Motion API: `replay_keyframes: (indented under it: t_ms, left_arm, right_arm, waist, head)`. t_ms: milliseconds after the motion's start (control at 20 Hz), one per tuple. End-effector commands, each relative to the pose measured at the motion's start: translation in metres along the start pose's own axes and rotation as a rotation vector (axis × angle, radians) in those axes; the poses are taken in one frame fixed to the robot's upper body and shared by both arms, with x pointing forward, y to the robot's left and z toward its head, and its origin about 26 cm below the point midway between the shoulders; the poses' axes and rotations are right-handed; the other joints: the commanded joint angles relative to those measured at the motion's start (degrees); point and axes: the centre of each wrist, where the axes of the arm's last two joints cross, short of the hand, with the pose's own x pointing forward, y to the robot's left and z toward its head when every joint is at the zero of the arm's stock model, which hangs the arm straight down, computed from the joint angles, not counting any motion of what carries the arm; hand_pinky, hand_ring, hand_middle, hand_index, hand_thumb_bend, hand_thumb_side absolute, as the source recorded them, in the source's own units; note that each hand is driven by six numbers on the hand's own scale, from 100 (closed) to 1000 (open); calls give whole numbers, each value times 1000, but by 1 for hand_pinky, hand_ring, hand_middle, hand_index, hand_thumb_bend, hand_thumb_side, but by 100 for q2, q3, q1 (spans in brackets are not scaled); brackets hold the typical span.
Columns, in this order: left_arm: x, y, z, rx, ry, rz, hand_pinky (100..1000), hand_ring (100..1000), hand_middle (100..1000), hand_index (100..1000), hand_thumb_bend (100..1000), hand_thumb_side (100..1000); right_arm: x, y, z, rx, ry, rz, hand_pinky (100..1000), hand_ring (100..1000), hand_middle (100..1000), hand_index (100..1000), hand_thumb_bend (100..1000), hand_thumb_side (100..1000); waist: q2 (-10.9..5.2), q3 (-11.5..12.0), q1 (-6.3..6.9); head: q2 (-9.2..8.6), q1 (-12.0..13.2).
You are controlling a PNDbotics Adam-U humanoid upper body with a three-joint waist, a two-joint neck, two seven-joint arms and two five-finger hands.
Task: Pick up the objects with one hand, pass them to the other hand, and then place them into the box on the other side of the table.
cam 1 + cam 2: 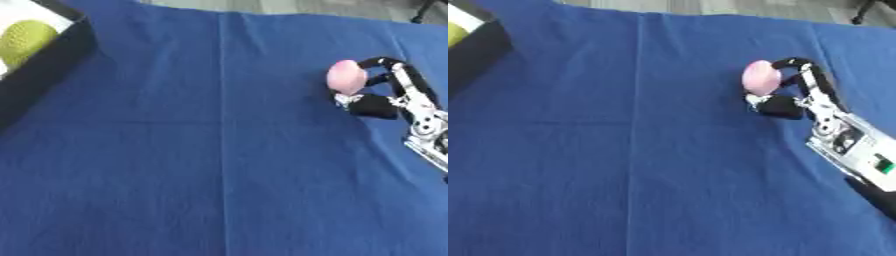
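So the right hand (794, 95) comes in from the right edge of the table and has its fingers (791, 63) and thumb curled round a small pink object (760, 78), rounded, kind of egg-shaped. The fingers hook round the far side of it and the thumb sits on the near side. Can't tell if the pink thing is lifted off the blue cloth (219, 165) or touching it, looks very close either way. It's toward the right side of the table, nearer the far edge than the near one.

Over at the far left corner there's a box (52, 55) with dark walls and a pale inside, and a yellow-green ball (24, 40) is sitting in it. That's well apart from the hand. The cloth has a fold line running down the middle.
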Motion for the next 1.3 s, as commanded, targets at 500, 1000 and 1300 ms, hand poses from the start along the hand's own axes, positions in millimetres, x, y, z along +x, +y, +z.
replay_keyframes:
  t_ms: [500,1000,1300]
  left_arm:
    - [2,8,-2,31,-13,-12,718,525,505,642,100,409]
    - [2,6,-1,36,-9,-4,719,524,505,642,100,404]
    - [2,5,-1,37,-9,0,719,524,505,640,100,408]
  right_arm:
    - [6,-21,-5,-480,224,266,1000,590,742,659,452,100]
    - [3,-15,-3,-518,189,316,1000,523,652,570,437,100]
    - [6,-14,-4,-541,160,334,1000,427,554,472,381,100]
  waist:
    - [-38,-12,40]
    - [36,32,33]
    - [39,28,26]
  head:
    - [-83,-44]
    - [-124,-102]
    - [-98,-121]
